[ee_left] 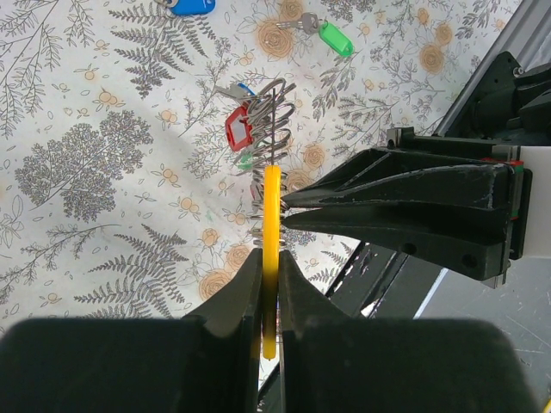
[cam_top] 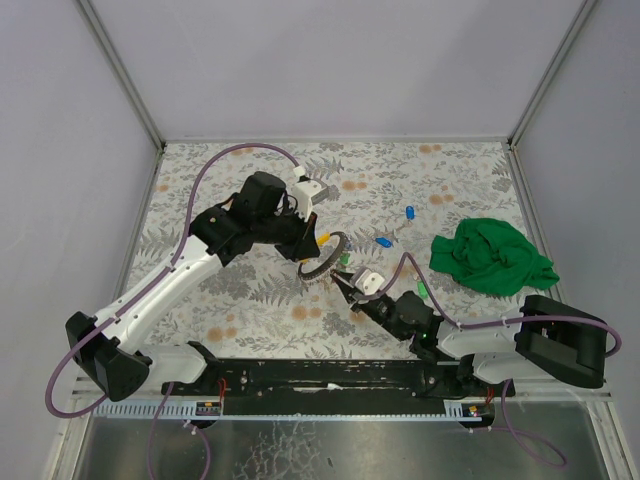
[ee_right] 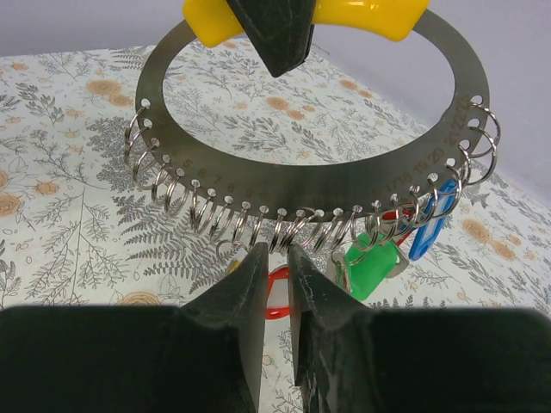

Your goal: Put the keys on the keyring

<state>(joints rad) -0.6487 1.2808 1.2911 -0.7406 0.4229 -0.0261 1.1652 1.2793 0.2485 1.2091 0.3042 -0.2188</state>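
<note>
Clamping keyring [ee_right: 310, 182] top: left gripper [ee_left: 270, 258] | right gripper [ee_right: 274, 254]: tips at its lower rim, grip unclear

Left gripper [ee_left: 271, 258] clamped on the keyring [ee_left: 272, 176], seen edge-on. Right gripper [ee_left: 288, 209] tips at its wire loops. Green-tagged key [ee_left: 334, 38] lies apart.

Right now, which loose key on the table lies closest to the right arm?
The green-tagged key, lying right beside the right arm at its wrist. It is the only loose green one; the two blue-tagged keys lie farther back on the table.
</note>
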